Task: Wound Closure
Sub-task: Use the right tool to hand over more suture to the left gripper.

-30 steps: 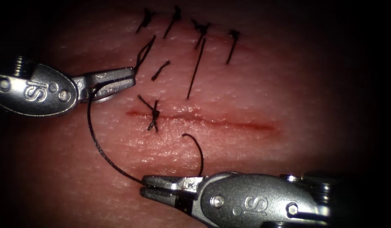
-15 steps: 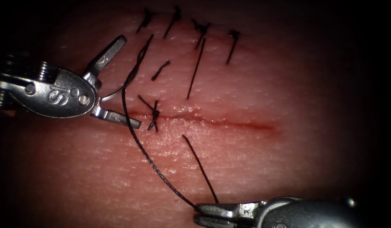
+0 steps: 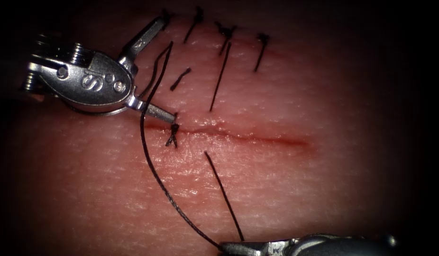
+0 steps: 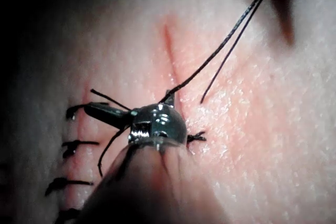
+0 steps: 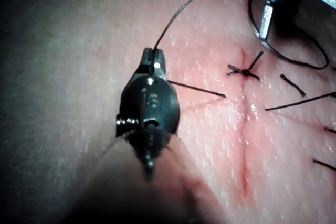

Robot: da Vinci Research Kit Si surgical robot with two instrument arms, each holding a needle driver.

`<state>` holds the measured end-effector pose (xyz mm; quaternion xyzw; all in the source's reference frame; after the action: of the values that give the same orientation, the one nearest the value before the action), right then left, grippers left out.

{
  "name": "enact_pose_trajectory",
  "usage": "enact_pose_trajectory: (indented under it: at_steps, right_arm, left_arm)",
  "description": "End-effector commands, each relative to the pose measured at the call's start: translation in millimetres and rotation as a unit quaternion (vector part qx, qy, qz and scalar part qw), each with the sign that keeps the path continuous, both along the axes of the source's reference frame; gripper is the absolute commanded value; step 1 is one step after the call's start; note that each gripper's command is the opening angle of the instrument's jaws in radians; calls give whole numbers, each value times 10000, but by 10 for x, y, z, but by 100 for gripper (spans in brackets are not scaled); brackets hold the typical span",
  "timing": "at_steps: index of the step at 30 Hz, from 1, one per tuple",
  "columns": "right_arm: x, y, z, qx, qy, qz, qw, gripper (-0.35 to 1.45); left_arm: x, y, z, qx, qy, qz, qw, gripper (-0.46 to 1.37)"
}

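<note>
The cut (image 3: pixel 248 136) runs across the tissue (image 3: pixel 324 189) and has one knotted stitch (image 3: pixel 173 132) near its left end. My left tool (image 3: pixel 158 71) hovers above and to the left of that knot, its jaws wide open with nothing held; the thread (image 3: pixel 148 156) passes between them. A thin curved needle (image 3: pixel 94 113) seems to lie free on the tissue under this tool, mostly hidden by it. My right tool (image 3: pixel 226 246) is below the cut, shut on the thread (image 5: pixel 178 11). A second strand (image 3: pixel 224 194) rises from it to a point just below the cut.
A row of finished stitches (image 3: pixel 224 31) lies above the cut. Loose cut thread ends (image 3: pixel 180 78) and a long one (image 3: pixel 219 76) lie between that row and the cut. The left tool (image 5: pixel 294 6) is also seen past the knot (image 5: pixel 244 72).
The left tool opened, let go of the thread, and moved up and right to beside the knot. The right tool drew down and right with the thread, straightening the curled strand.
</note>
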<state>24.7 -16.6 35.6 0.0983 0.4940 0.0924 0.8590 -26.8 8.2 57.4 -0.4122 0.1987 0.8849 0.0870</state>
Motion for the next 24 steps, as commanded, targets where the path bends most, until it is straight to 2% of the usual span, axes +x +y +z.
enact_pose_trajectory:
  at_steps: [1,14,15,16,17,18,19,24]
  right_arm:
    - [-1,0,-1,-8,-13,11,10000,-35]
    - [-5,0,-2,-17,1,35,10000,-35]
    - [-5,1,-2,-23,-9,46,10000,-35]
    - [-5,1,-2,-24,2,55,10000,-35]
    - [-5,1,-3,-25,13,64,10000,-35]
    - [-5,2,-3,-32,4,73,10000,-35]
    - [-6,2,-3,-44,63,113,9999,-35]
    - [-9,4,-3,-50,93,195,9998,-35]
  left_arm:
    - [0,0,2,11,-44,115,9999,94]
    - [0,3,15,-21,-128,374,9992,74]
    - [-1,2,16,-20,-140,402,9991,65]
    - [-1,0,17,-39,-174,483,9987,32]
    - [-1,0,17,-16,-192,539,9984,11]
    - [-2,-1,17,3,-204,586,9981,-17]
    - [-1,-2,17,70,-263,715,9971,-35]
    - [4,-3,13,268,-434,895,9947,-35]
